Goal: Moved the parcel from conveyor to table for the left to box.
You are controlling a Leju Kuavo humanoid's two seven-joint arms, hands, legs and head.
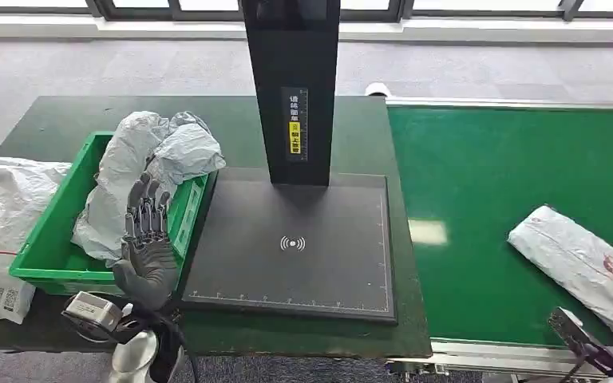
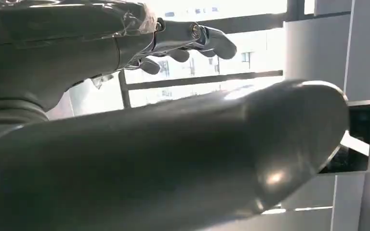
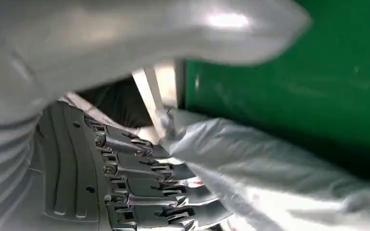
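The green plastic crate [image 1: 52, 231] holds crumpled grey poly-bag parcels [image 1: 148, 171]. The left hand [image 1: 145, 239] is spread, empty; the right hand's [image 3: 139, 187] fingers touch a glossy parcel [image 1: 583, 259]; its grip is unclear.

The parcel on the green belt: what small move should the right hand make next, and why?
Probably close the right hand on the near edge of the parcel. Its fingers lie against the wrapper, apparently not yet gripping it, and the parcel lies on the conveyor, not on the black scan pad.

Four grey parcels [image 1: 587, 263] [image 1: 148, 171] [image 1: 0, 215], one green crate [image 1: 44, 255].
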